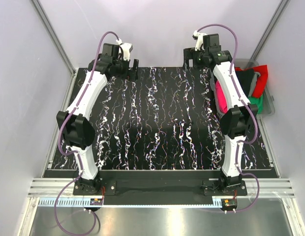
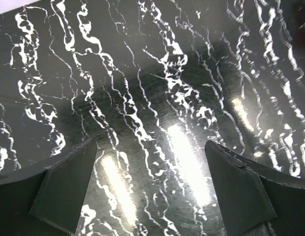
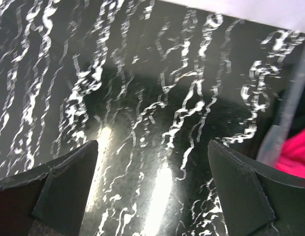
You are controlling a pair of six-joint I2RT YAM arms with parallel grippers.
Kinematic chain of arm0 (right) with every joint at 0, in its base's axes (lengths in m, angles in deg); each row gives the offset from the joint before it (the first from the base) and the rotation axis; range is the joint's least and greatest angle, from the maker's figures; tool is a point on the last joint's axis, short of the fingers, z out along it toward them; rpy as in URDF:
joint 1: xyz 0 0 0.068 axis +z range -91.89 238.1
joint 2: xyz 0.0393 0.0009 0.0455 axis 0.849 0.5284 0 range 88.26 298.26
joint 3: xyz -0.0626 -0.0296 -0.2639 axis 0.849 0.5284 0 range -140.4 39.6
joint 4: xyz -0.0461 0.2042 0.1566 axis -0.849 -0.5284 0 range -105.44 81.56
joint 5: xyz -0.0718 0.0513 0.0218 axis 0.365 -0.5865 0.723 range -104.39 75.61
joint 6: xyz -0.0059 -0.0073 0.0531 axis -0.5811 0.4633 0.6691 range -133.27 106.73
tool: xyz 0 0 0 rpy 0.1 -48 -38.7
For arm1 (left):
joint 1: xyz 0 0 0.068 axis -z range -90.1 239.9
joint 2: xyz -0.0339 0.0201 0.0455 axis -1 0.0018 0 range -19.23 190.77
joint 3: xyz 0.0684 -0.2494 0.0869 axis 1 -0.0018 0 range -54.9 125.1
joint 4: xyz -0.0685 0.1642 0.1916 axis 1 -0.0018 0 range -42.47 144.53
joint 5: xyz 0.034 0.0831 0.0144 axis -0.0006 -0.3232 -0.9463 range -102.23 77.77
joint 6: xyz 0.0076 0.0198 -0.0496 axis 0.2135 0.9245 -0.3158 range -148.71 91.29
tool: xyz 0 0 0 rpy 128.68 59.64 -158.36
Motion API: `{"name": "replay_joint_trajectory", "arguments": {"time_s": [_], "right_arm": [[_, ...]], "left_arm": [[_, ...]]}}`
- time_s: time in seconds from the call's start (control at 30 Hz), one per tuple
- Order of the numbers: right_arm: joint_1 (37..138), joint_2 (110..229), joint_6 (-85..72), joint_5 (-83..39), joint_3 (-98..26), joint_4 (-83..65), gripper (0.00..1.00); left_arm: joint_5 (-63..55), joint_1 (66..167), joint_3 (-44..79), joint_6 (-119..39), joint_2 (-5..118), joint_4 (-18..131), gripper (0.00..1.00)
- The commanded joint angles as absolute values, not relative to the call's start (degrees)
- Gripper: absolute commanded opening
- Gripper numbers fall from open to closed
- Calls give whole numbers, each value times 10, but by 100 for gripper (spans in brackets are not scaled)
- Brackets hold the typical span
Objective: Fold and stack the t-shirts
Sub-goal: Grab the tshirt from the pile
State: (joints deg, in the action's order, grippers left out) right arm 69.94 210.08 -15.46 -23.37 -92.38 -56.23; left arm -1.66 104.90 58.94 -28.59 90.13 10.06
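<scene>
Left gripper [image 2: 150, 150] and right gripper [image 3: 152, 147] both hang with jaws apart and empty above the marbled table [image 1: 157, 123], apparently poised to begin, since the t-shirts [image 1: 260, 81] lie heaped, unfolded, in the grey bin [image 1: 270, 109] just beside the right arm.

Your right arm [image 1: 231, 86] hides much of the t-shirts [image 1: 259, 79] heaped in the grey bin [image 1: 272, 105] at 2 o'clock in the top view, so you cannot count them. In your right wrist view, the crimson-pink t-shirt [image 3: 296, 153] is cut off by the frame's edge at 4 o'clock, behind the bin's blurred rim.
</scene>
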Motion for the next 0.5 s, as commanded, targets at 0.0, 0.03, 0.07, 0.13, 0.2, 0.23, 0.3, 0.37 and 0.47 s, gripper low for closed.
{"name": "replay_joint_trajectory", "arguments": {"time_s": [0.0,0.03,0.07,0.13,0.2,0.23,0.3,0.37,0.47], "right_arm": [[680,2094,-138,-199,-961,-539,100],[674,2097,-138,-216,-963,-540,100],[671,2101,-144,-237,-967,-551,100],[668,2103,-153,-272,-981,-564,100],[668,2101,-152,-269,-975,-572,100],[668,2097,-149,-265,-978,-580,100],[668,2083,-192,-269,-954,-603,100],[664,2051,-227,-203,-916,-603,100],[589,2025,-228,-200,-858,-604,96]], "left_arm": [[-40,1060,578,-240,891,107,99],[-40,1059,574,-242,891,108,99],[-40,1059,573,-241,892,107,99],[-33,1059,569,-234,896,106,99],[-24,1059,569,-234,899,95,99],[-15,1059,575,-234,899,88,99],[42,1059,568,-227,892,83,99],[104,1059,553,-227,888,83,99],[97,1057,540,-290,898,89,99]]}}
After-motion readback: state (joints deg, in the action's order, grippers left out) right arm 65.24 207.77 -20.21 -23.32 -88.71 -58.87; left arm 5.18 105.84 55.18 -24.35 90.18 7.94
